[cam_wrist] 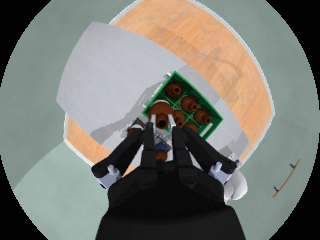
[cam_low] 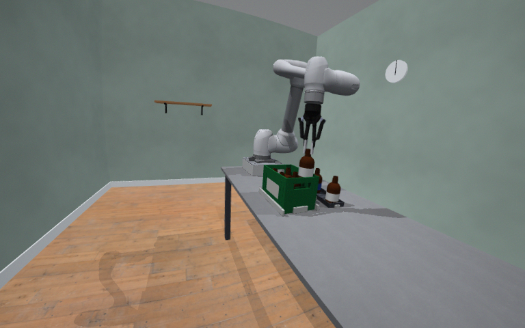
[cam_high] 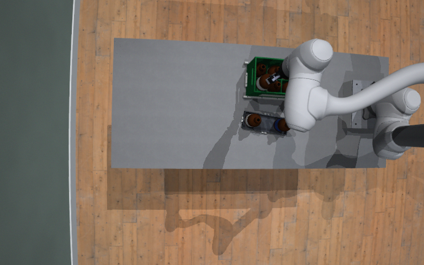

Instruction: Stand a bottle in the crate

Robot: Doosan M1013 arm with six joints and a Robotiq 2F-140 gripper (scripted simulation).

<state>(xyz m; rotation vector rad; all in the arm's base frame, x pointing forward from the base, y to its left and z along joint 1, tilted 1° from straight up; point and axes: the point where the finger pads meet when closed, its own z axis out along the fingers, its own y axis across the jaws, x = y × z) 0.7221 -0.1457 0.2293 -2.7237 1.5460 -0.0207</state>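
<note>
A green crate (cam_high: 266, 72) stands on the grey table and holds several brown bottles; it also shows in the side view (cam_low: 290, 187) and the wrist view (cam_wrist: 186, 108). My gripper (cam_low: 308, 145) is shut on the neck of a brown bottle with a white label (cam_low: 306, 165). The bottle hangs upright over the crate's near corner cell, its lower part below the rim. In the top view the held bottle (cam_high: 265, 81) lies under the fingers (cam_high: 272, 78). The dark tray (cam_high: 264, 123) beside the crate holds two upright bottles (cam_high: 253, 120) (cam_high: 282, 125).
The arm's base (cam_low: 261, 160) stands on a plate at the table's far end. My arm's big links (cam_high: 305, 84) hang over the crate's right part and the tray's right end. A shelf (cam_low: 182, 103) is on the far wall.
</note>
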